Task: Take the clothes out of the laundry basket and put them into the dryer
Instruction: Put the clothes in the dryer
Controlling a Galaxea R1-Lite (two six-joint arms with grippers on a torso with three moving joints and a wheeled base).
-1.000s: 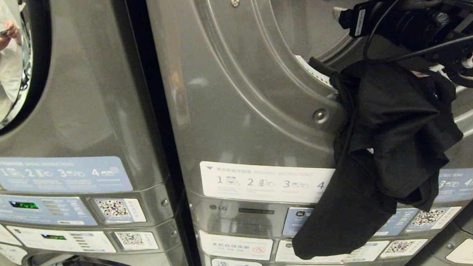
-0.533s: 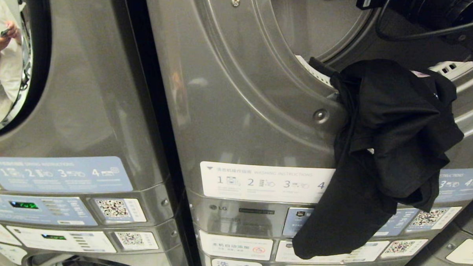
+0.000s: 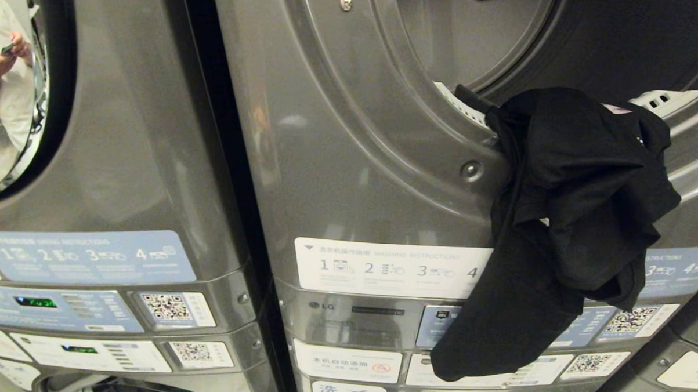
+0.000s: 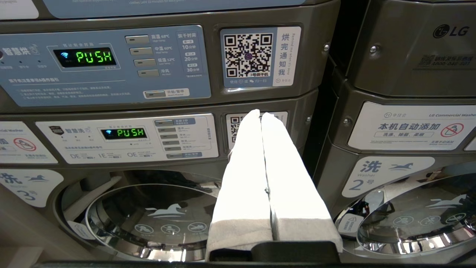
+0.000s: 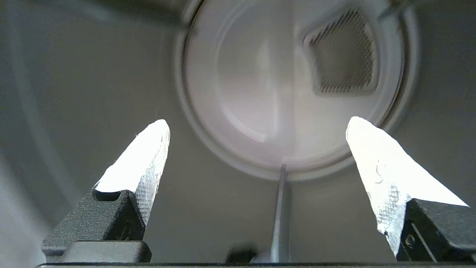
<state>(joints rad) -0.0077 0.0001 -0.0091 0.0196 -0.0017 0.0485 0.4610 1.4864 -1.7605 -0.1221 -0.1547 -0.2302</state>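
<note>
Black garment [image 3: 575, 215] draped over dryer [image 3: 386, 133] rim, right hand [image 5: 256, 149] spread

Lighting's even indoor stuff, soft glare on the grey dryer front [image 3: 351, 138]. The black garment [image 3: 568, 227] reads as near-featureless dark. Right wrist view is motion-blurred, the drum back wall [image 5: 267, 85] is smeared, and the white fingertips [image 5: 143, 156] blow out. Green displays [image 4: 93, 57] stay crisp.

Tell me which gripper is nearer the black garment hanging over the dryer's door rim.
Right. The right gripper, fingers open and empty, faces into the dryer drum, whose rim holds the black garment. The left gripper is parked lower, by the washer control panels.
</note>
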